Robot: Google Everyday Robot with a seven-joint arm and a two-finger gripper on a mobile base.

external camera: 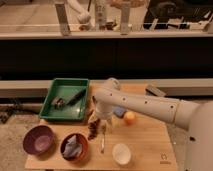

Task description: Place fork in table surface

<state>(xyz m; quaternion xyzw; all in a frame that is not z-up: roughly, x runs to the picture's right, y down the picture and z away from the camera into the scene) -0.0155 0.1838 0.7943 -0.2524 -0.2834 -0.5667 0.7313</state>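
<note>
Tool (102, 121): hangs low over the middle of the tabletop (150, 144); it is spread.
Fork (102, 143): lies flat on the tabletop just near of the tool, handle running near-far.
Left of fork: orange bowl (74, 147), then purple bowl (38, 139).
Right of fork: white bowl (121, 153).
Right of tool: orange ball (129, 117).
Far left: green tray (62, 117).

Dim room beyond the bench (150, 142)
A dark low wall (100, 57) behind the bench, pale railing posts (62, 20) above it; pincer (103, 124) over the bench's middle.
</note>
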